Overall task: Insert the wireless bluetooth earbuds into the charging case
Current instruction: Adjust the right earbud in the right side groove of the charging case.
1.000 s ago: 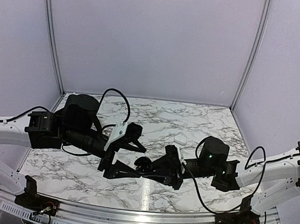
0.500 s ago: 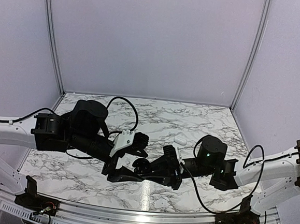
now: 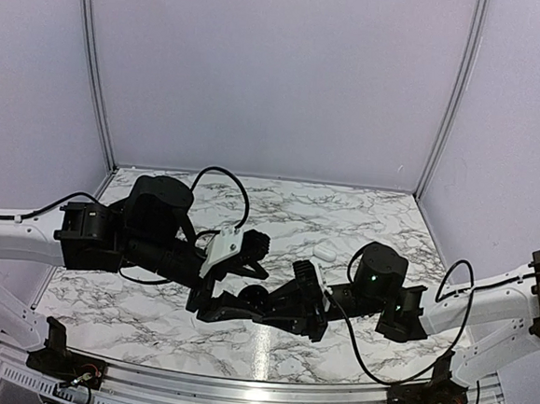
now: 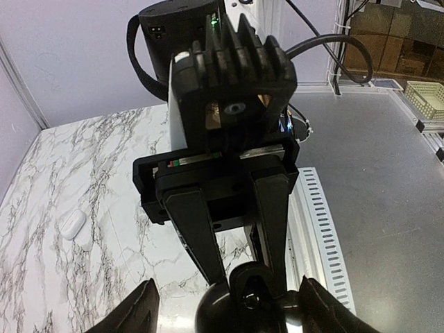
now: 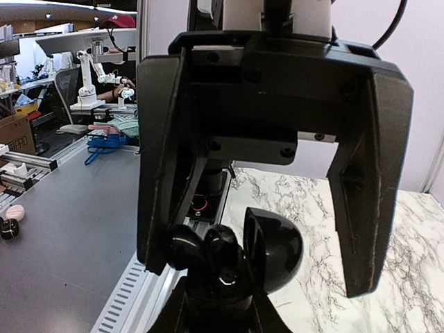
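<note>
Up front, the right gripper (image 4: 246, 274) clamps an open black charging case (image 5: 274, 251), two black earbuds (image 5: 220, 243) apparently seated inside. The left gripper (image 5: 262, 267) straddles it, jaws apart. Farther back lies a white case (image 3: 325, 251); white earbuds are not visible.

left claw (image 3: 256, 287) shifted right; jaws narrowing abt black case (image 5: 274, 243) in right claw (image 4: 248, 277)
</note>
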Robot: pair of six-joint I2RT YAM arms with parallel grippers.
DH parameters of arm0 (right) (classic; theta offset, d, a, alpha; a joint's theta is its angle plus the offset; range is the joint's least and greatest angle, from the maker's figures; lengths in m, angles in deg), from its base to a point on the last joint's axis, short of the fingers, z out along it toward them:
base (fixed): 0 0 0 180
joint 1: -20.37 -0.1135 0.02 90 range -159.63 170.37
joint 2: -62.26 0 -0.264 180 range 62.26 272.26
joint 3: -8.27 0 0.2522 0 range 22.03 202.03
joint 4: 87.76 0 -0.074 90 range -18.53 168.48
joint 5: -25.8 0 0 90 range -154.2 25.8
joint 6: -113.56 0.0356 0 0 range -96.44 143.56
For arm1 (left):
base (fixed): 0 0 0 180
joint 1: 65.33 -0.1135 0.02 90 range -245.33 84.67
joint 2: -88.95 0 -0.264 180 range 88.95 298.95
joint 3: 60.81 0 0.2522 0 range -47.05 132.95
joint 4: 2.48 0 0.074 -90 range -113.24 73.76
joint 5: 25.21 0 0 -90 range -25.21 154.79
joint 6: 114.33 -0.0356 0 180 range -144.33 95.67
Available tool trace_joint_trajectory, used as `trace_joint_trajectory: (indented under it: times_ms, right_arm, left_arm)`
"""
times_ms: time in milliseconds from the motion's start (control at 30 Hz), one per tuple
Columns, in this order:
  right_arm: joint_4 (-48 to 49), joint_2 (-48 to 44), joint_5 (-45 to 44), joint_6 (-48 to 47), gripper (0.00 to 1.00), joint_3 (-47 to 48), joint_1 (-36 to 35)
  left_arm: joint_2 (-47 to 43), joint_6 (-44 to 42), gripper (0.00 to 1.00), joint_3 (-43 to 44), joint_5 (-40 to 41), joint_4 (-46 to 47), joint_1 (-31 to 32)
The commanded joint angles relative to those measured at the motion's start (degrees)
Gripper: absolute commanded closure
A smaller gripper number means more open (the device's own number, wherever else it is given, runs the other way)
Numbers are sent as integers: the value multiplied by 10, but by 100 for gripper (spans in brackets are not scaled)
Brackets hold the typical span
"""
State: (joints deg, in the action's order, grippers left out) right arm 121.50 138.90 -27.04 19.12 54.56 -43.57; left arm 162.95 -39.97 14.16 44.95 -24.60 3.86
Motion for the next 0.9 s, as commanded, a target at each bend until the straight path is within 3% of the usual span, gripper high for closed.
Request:
trace_joint_trajectory:
  times_ms: [0,867]
  right_arm:
    - [20,4,18,10,100,17,2]
    - [2,-14,6,-9,100,23,-22]
  left_arm:
    - [6,19,30,-10,20,39,2]
    - [6,82,41,-29,91,100,-8]
